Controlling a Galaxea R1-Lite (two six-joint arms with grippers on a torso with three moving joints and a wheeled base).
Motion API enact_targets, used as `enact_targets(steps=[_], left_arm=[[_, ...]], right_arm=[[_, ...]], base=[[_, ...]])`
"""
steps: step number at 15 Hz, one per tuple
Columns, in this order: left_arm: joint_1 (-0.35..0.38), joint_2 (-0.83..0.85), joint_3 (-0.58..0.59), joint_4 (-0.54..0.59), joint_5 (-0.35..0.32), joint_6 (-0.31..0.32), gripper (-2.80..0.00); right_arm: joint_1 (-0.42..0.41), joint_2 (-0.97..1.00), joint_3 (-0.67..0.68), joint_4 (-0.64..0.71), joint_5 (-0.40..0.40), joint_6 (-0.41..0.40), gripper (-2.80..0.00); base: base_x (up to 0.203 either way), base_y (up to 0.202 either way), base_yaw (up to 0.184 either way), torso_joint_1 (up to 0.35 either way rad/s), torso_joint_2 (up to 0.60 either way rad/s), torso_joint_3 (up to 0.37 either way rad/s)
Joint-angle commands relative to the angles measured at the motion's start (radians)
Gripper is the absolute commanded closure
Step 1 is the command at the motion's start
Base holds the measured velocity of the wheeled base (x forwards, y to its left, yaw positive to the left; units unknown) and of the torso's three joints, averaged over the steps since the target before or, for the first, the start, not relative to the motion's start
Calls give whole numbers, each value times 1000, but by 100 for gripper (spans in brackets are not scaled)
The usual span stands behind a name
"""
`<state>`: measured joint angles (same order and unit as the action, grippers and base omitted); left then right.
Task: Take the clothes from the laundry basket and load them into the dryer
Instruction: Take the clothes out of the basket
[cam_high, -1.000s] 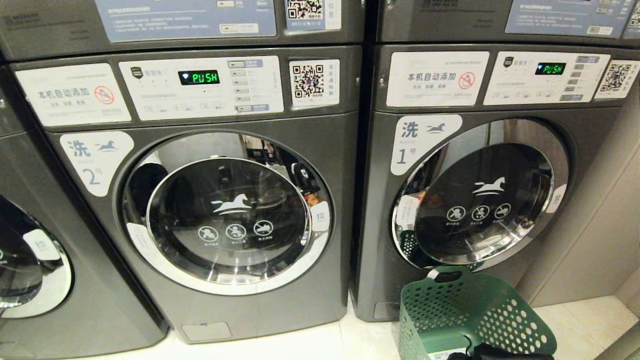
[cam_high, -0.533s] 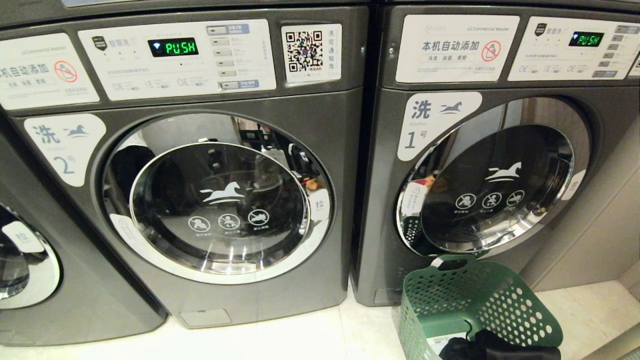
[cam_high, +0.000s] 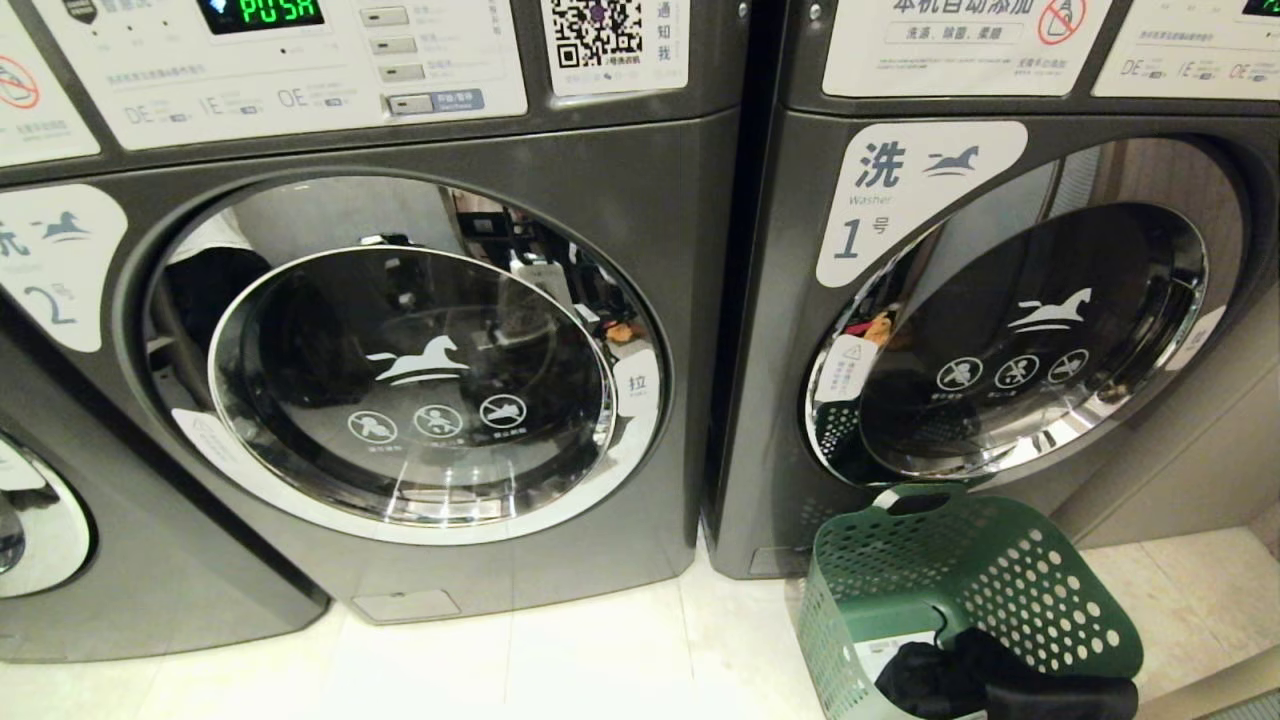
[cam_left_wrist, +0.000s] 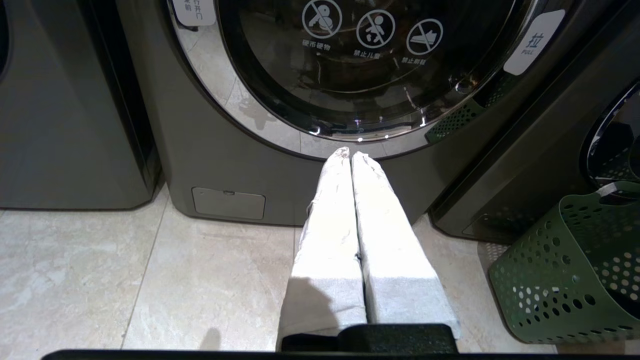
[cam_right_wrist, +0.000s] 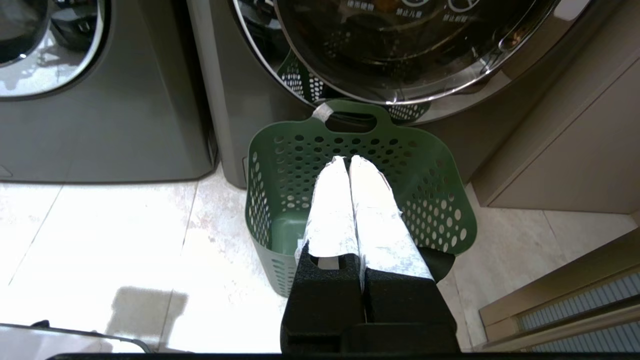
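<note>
A green perforated laundry basket stands on the floor in front of the dark grey front-loading machine marked 1. Black clothes lie heaped at its near end. Which machine is the dryer I cannot tell. Neither gripper shows in the head view. My right gripper is held level, short of the basket, its white-wrapped fingers shut and empty, with a bit of black cloth beside them. My left gripper is shut and empty, pointing at the lower front of the machine marked 2.
Machine 2 stands left of machine 1, and a third machine is further left. A beige cabinet side stands right of machine 1. Pale tiled floor runs in front of the machines.
The head camera has tilted down: the whole scene slid upward, the control panels leave the top edge, and more of the basket and black clothes shows. Nothing itself moved.
</note>
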<state>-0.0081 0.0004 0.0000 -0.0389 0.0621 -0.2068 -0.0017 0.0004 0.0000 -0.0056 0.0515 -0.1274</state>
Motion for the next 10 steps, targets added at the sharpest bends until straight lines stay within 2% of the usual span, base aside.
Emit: enact_targets(steps=[1, 10], left_arm=[[0, 0, 29, 0, 1, -2, 0], [0, 0, 29, -1, 1, -2, 0]], right_arm=[[0, 0, 6, -1, 1, -1, 0], [0, 0, 5, 1, 1, 0, 0]], base=[[0, 0, 0, 7, 6, -206], [0, 0, 0, 2, 1, -193]])
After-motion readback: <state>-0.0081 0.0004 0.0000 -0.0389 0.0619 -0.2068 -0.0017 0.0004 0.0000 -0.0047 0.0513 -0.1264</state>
